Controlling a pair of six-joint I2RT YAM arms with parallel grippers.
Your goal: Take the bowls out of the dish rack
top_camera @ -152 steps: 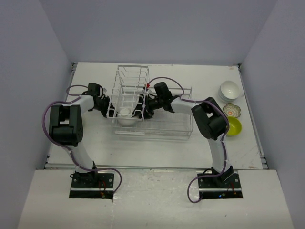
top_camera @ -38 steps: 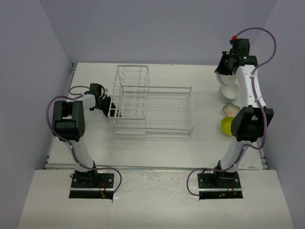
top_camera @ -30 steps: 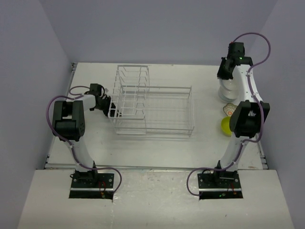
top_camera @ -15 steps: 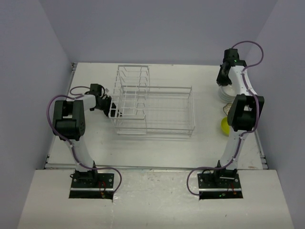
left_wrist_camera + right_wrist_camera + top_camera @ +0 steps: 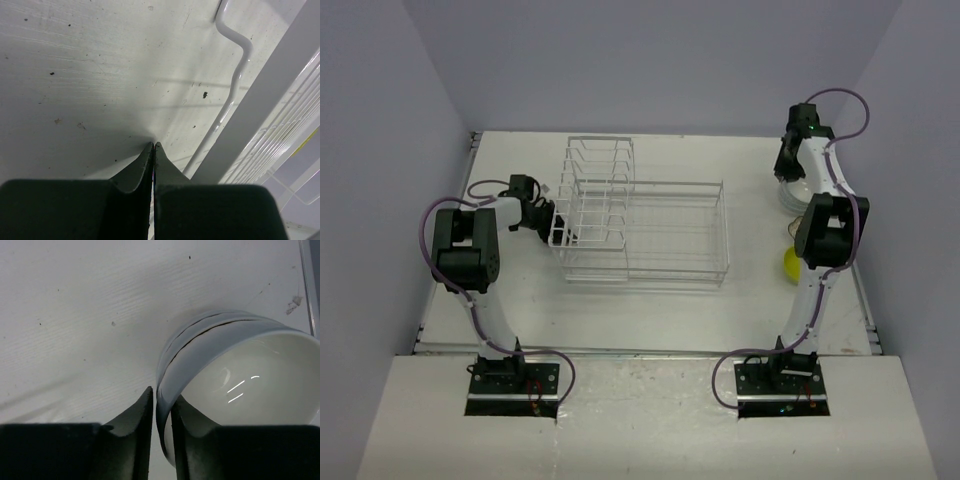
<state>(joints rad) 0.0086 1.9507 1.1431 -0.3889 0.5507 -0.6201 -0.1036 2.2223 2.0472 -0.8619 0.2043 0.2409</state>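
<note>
**Left.** The left pincer [image 5: 153,145] is pressed together with nothing in it. Its tips rest low over the bare table [image 5: 75,75]. The dish rack [image 5: 650,183] begins just to the right of those tips, and we cannot tell whether the end wire touches them.

**Centre.** We find no bowl in the rack, in either the low basket or the taller slotted end. We judge the unloading itself complete.

**Right.** The right pincer [image 5: 161,396] pinches the wall of the top bowl [image 5: 240,385], one finger outside and one inside the rim. This bowl sits nested in the stack of white bowls [image 5: 788,197] directly under the pincer, well clear of the rack. Nearer the arm's base than the pincer, a yellow bowl [image 5: 787,265] shows partly from behind the arm.

**Outstanding, in our judgement.** The right pincer has yet to let go of the top bowl and lift away. Nothing else appears left to do.

**Count.**
- Dish rack: one, with no bowls in it.
- White bowls: one stack. At least three rims show in the right wrist view, and we cannot fix the exact number.
- Yellow bowls: one in view.
- Patterned bowl: one, partly hidden by the right arm.
- Pincers: two.
</note>
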